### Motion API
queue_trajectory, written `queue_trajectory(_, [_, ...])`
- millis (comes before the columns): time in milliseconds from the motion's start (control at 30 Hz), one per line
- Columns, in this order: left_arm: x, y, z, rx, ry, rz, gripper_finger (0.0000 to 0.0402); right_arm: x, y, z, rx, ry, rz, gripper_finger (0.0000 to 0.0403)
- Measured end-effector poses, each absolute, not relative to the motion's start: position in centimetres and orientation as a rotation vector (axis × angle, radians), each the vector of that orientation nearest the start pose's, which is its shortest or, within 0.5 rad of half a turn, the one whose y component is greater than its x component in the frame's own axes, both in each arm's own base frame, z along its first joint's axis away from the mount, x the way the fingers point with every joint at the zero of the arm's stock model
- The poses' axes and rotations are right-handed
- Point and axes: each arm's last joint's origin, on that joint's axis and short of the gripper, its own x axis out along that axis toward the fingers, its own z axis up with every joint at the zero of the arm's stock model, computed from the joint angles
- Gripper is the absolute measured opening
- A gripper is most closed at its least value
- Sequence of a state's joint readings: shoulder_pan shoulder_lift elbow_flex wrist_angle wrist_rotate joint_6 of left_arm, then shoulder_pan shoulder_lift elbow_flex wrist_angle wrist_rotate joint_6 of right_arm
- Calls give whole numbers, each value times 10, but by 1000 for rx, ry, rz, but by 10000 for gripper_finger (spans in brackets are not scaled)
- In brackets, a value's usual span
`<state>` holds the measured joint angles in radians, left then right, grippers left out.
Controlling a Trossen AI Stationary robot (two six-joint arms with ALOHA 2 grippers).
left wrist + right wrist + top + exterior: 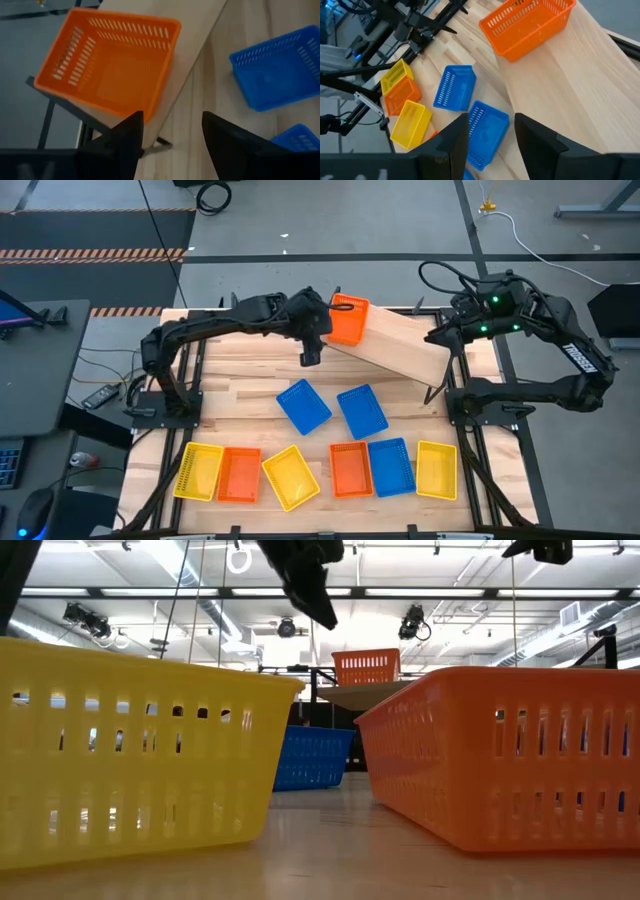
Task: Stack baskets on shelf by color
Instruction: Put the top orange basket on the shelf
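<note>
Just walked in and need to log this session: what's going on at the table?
One orange basket sits at the end of the shelf. The left gripper hangs open beside it, holding nothing. The right gripper waits open over the shelf's other end. Eight more baskets lie on the tabletop; none are stacked yet.

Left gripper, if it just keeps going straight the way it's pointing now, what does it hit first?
Probably the shelf. The open left gripper points at the plank's edge, right beside the orange basket sitting on that end. Depth is unclear, so it might clip the basket's near wall instead.
</note>
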<state>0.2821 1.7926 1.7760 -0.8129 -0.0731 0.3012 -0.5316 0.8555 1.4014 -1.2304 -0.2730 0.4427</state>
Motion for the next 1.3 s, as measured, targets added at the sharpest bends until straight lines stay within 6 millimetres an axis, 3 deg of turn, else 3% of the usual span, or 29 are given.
queue_trajectory(267, [389,106,335,358,866,140,210,90,-44,421,694,574,-391,165])
queue_trajectory(400, [394,110,320,373,924,128,209,89,-43,420,704,577,-394,165])
queue_trajectory(600, [396,108,321,440,928,132,201,89,-43,420,706,576,-391,165])
queue_trajectory(867, [393,118,320,443,939,151,183,89,-43,420,709,576,-383,165])
queue_trajectory(1033, [396,120,308,432,990,127,168,89,-43,420,707,576,-381,165])
queue_trajectory(1300, [399,116,306,456,995,107,160,89,-43,420,701,578,-372,165])
